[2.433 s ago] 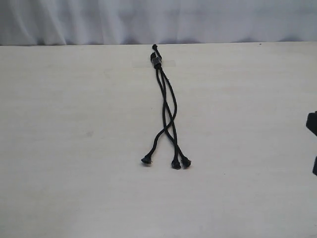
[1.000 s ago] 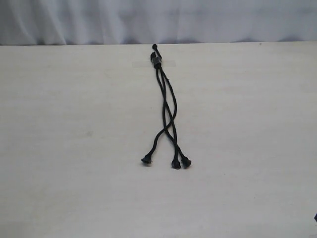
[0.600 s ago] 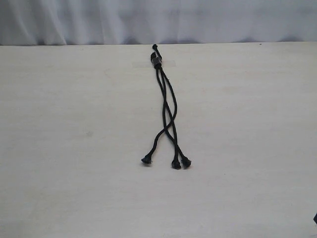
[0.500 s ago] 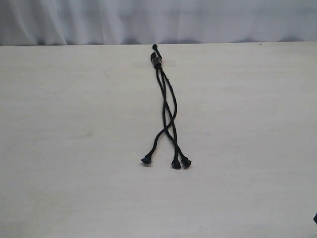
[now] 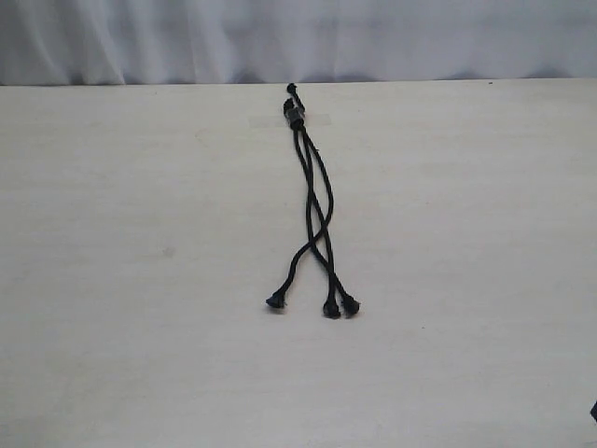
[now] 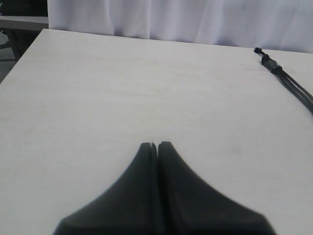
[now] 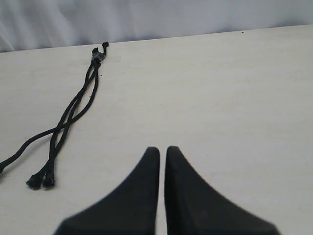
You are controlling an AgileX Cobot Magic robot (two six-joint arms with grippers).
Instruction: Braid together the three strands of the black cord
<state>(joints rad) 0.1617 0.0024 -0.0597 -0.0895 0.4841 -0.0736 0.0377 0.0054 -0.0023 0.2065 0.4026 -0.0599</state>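
Near the front edge of the desk (image 5: pixel 112 280), both arms sit pulled back, out of the exterior view. The left claw (image 6: pixel 153 145) has its fingers pressed together with nothing between them; the right claw (image 7: pixel 162 150) is all but closed, a thin slit showing, and it also holds nothing.

Outward from them, the black cord (image 5: pixel 313 201) lies flat near the middle of the desk, well apart from both claws. Its long axis runs from the far edge toward the robot: the bound head (image 5: pixel 296 114) sits far, apparently under a strip of clear tape, and the 3 strands (image 5: pixel 317 219) trail toward the near side, crossing loosely about 2 times before ending in 3 knobby tips (image 5: pixel 331 308).

From the right claw the cord lies ahead and off to one side, its tips nearest; the left wrist view catches only the head end. The right arm looks the better placed to reach a tip, so the braid is barely begun.
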